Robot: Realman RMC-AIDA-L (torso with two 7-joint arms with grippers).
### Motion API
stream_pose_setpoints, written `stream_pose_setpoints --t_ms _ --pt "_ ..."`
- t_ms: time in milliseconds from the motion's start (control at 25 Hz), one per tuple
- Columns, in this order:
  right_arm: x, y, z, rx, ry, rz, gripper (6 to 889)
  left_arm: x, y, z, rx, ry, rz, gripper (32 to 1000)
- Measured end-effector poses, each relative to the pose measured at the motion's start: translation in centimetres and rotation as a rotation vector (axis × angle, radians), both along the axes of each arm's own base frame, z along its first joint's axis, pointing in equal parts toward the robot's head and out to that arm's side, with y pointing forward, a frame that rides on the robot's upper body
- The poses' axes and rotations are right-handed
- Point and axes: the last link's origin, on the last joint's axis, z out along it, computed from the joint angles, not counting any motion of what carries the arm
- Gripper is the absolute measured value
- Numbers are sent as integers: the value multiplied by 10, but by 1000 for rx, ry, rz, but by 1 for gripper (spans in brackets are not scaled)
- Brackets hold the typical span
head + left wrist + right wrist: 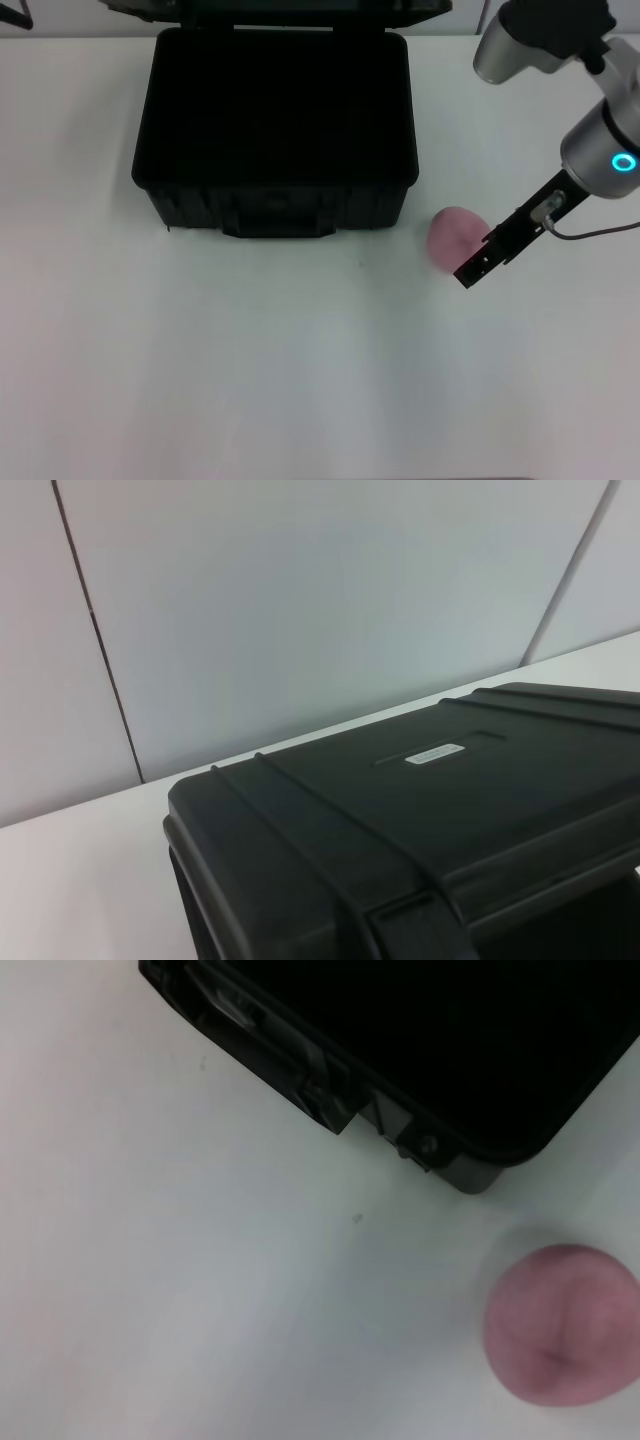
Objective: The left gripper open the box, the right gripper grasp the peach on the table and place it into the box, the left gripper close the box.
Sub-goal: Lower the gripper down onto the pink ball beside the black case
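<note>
Dusty-pink round peach (455,237) beside open black box (275,130)

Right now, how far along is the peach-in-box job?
Opening looks done: the box stands with its lid up and its inside bare. In hand: the right gripper is at the peach, which sits on the table beside the box; a grasp can't be confirmed. Left: lift the peach, place it inside, close the lid. The left gripper is out of view.
</note>
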Motion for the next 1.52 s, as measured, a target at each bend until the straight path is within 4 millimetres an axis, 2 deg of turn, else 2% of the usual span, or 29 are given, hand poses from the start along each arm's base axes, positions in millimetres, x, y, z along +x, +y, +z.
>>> stream_pose_setpoints --t_ms 160,480,800,1240,1520 --pt "1 4 0 24 5 8 861 3 0 -1 -6 4 -7 380" --pt "18 18 -13 68 6 15 861 4 -1 -2 -11 6 -11 380" --pt "32 32 -15 143 -45 55 861 6 -1 -4 -17 3 -13 380" --pt "53 36 -36 148 -38 32 862 10 -1 -5 -22 1 -24 381" --pt "57 34 -45 145 2 18 861 11 -2 -7 -28 3 -26 381"
